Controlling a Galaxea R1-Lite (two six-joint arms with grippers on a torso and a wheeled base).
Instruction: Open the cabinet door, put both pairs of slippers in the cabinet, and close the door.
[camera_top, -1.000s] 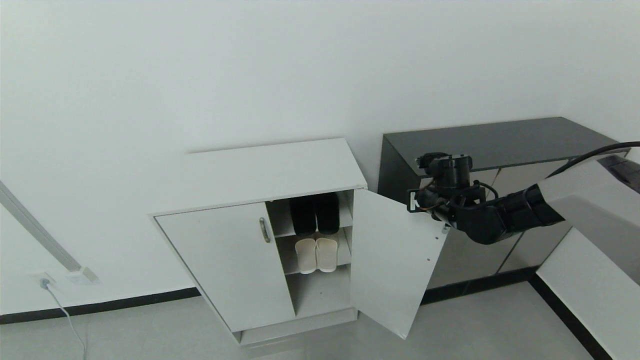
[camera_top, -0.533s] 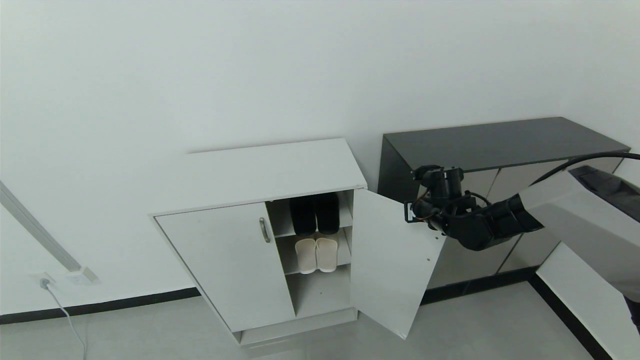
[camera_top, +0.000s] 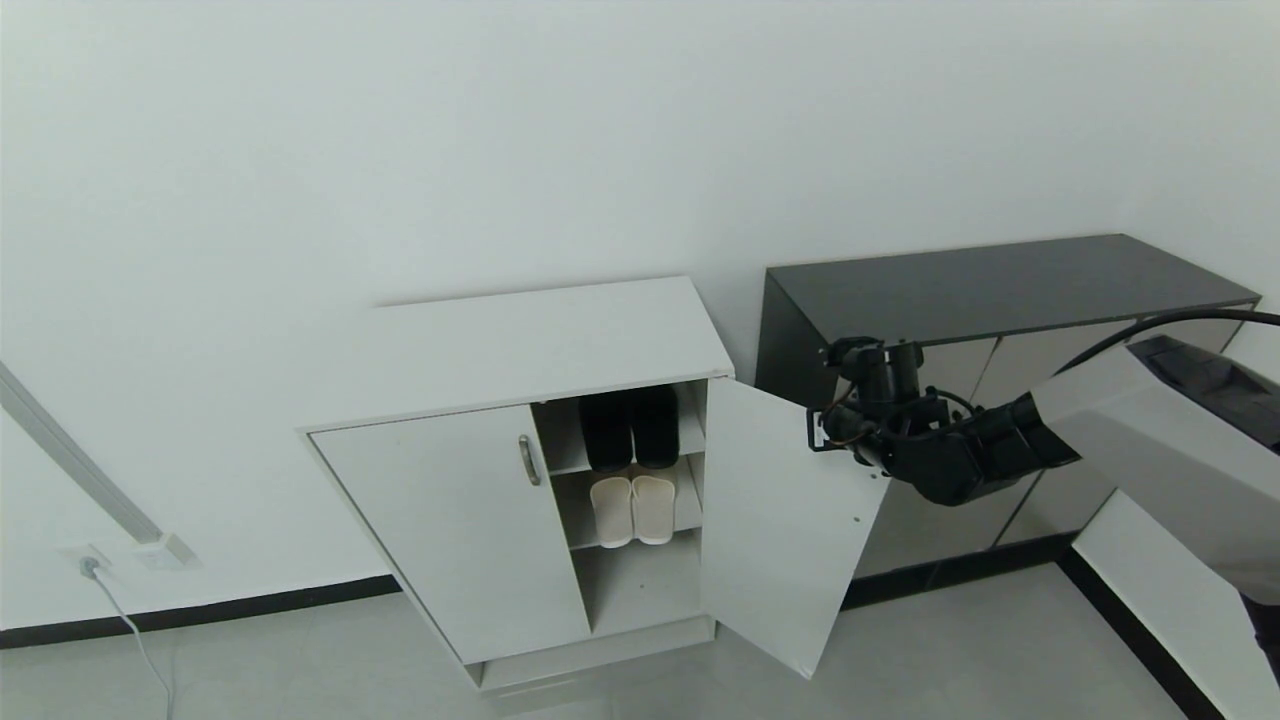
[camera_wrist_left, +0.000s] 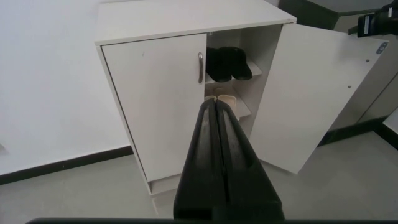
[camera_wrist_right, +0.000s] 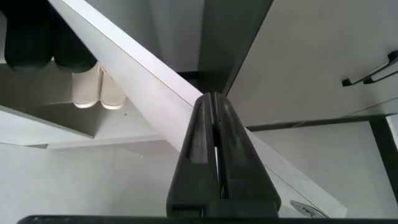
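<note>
Fingers (camera_wrist_left: 204, 130) of the left gripper (camera_wrist_left: 214, 102) are pressed flat together with nothing between them, held out in front of the white cabinet (camera_top: 540, 340) and well apart from it. Those of the right gripper (camera_wrist_right: 212, 97) are likewise closed on nothing, their tips at the outer face of the open right door (camera_top: 780, 520), near its upper free corner; I cannot tell whether they touch the panel. That door stands swung out at an angle, while the left door (camera_top: 460, 530) with its metal handle (camera_top: 527, 460) is closed. Inside, the black slippers (camera_top: 630, 428) sit on the upper shelf and the white slippers (camera_top: 632, 510) on the shelf below. A dark cabinet (camera_top: 980, 280) stands just right of the white one.
</note>
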